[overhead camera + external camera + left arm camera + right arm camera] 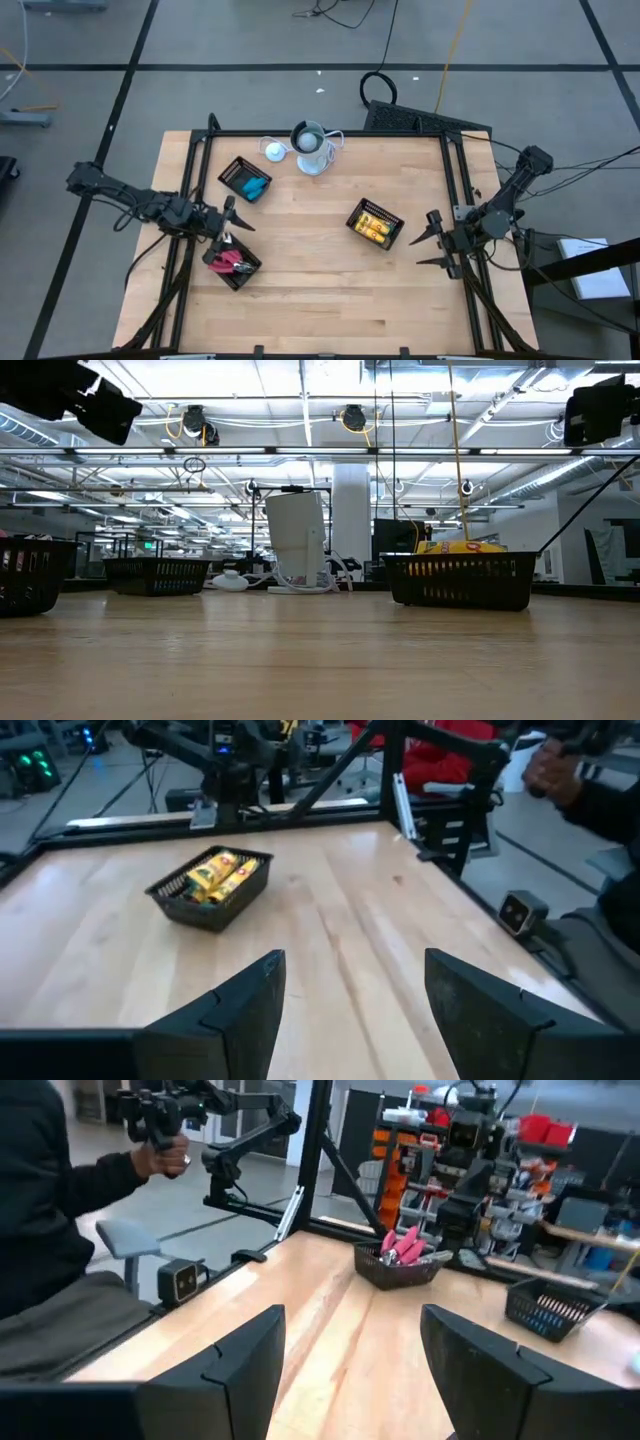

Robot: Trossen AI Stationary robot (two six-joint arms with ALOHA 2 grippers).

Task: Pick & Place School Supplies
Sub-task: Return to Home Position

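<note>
Three black mesh baskets stand on the wooden table. One holds light-blue blocks (253,187) at the far left. Another holds yellow pieces (376,227) at the right (222,878). The third holds red-handled tools (232,262) near the left edge (405,1248). My left gripper (240,216) hangs open above the table's left side, just beyond the red-tool basket, with nothing between its fingers (350,1010). My right gripper (429,250) hangs open at the table's right edge, also with nothing between its fingers (350,1370).
A white-grey round cup-like object (312,150) with a cable and a small white disc (273,151) stand at the table's far middle. Black frame rails (455,180) run along the table's sides. A person in dark sleeves (60,1190) sits beyond the table's near side.
</note>
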